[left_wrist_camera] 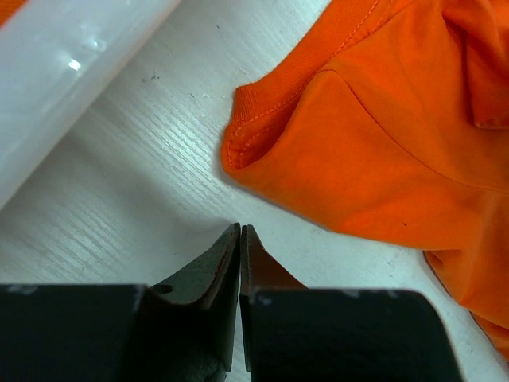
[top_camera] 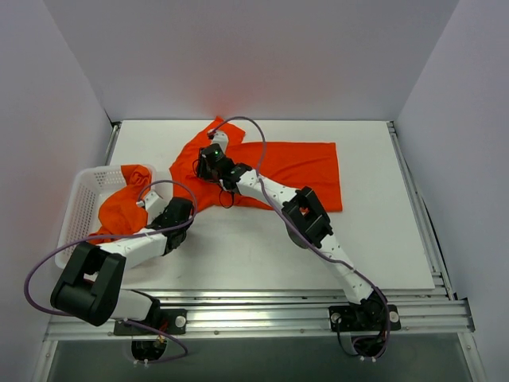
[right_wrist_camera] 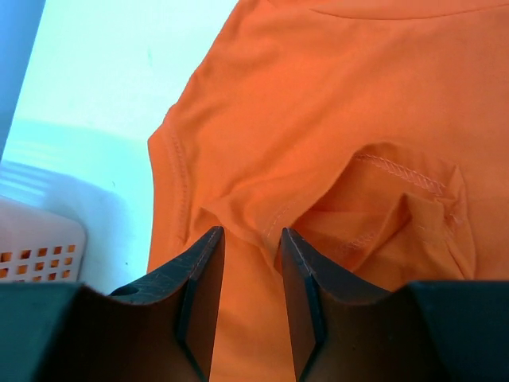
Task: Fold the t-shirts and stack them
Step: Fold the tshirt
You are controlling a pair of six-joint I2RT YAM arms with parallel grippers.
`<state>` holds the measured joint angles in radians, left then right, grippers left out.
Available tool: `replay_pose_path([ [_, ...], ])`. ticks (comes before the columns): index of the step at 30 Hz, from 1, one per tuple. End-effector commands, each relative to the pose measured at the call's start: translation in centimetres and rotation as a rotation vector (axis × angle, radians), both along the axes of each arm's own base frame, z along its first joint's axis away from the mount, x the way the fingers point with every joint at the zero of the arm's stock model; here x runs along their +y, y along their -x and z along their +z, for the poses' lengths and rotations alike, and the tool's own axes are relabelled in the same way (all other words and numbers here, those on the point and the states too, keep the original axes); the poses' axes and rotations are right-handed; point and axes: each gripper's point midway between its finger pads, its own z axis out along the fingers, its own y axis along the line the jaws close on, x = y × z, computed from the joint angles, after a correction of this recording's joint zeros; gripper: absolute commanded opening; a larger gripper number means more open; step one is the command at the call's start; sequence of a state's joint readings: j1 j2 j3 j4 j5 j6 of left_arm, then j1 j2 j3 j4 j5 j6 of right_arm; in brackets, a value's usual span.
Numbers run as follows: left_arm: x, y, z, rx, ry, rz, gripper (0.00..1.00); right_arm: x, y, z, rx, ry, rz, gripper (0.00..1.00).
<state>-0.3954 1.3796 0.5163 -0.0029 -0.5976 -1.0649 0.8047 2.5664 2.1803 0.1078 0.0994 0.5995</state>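
"Where are the t-shirts right now?"

"I see one t-shirt (top_camera: 302, 171) spread out on the table (top_camera: 382, 255), toward the back. Its left part is rumpled. A second t-shirt (top_camera: 119, 208) is bunched up at the white basket (top_camera: 79, 191) on the left, partly in it and partly hanging over the rim."

"What about your right gripper?"

"My right gripper (right_wrist_camera: 249, 235) is down low over the left part of the spread-out shirt. Its two fingers are a little apart, and orange cloth shows in the gap. A bumpy fold (right_wrist_camera: 406, 199) sits just beside them. I cannot tell if the fingers touch the cloth."

"And the left one?"

"My left gripper (left_wrist_camera: 240, 229) has its fingers pressed tight together, with nothing between them. It is over bare table. A sewn edge (left_wrist_camera: 253, 119) of orange cloth lies near the tips but apart from them. I cannot tell which shirt that edge belongs to. The smooth white side of the basket is close by on the other side."
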Motion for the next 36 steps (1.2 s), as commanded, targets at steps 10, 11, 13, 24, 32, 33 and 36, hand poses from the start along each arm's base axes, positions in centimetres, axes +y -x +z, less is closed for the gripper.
replay_pose_path([
  [10, 0.2, -0.7, 1.3, -0.058, 0.006, 0.012, 0.12, 0.4, -0.3, -0.9, 0.011, -0.010, 0.007, 0.31],
  [11, 0.2, -0.7, 1.3, -0.059, 0.007, 0.012, 0.12, 0.3, -0.4, -0.9, 0.011, -0.010, 0.005, 0.31],
  [13, 0.2, -0.8, 1.3, -0.061, 0.007, 0.012, 0.12, 0.3, -0.2, -0.9, 0.016, -0.008, 0.007, 0.31],
  [24, 0.2, -0.8, 1.3, -0.061, 0.006, 0.013, 0.12, -0.2, 0.1, -1.7, 0.030, -0.004, 0.000, 0.30],
  [32, 0.2, -0.7, 1.3, -0.061, 0.006, 0.013, 0.12, 0.4, 0.1, -2.3, 0.037, -0.015, 0.013, 0.13],
  [33, 0.2, -0.8, 1.3, -0.062, 0.007, 0.015, 0.12, 0.4, 0.1, -2.6, 0.040, -0.011, 0.018, 0.08],
  [36, 0.1, -0.7, 1.3, -0.061, 0.008, 0.010, 0.12, 0.6, -0.2, -2.3, 0.031, -0.019, 0.018, 0.00],
])
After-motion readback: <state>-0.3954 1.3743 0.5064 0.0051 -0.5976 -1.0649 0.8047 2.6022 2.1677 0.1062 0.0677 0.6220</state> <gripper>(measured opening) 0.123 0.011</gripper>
